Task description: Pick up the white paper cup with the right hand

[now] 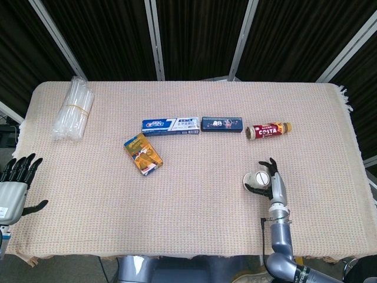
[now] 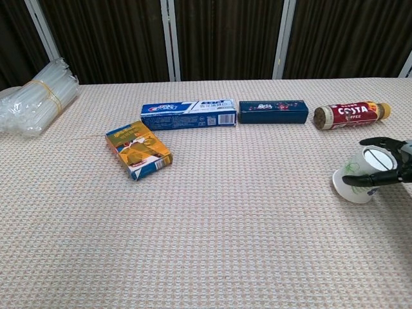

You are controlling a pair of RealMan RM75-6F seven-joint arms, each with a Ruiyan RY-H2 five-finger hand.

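Right hand [image 2: 386, 168] letting go of white paper cup [image 2: 360, 177], cup tilted, at 4 o'clock on woven beige tablecloth [image 1: 194, 194]; hand opening, cup's clearance from table unclear; left hand [image 1: 15, 186] idle, fingers spread

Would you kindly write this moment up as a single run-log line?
right hand: letting go of white paper cup | cup: tilted, right of table centre | left hand: idle, fingers apart, holds nothing | Costa bottle: lying on table behind cup
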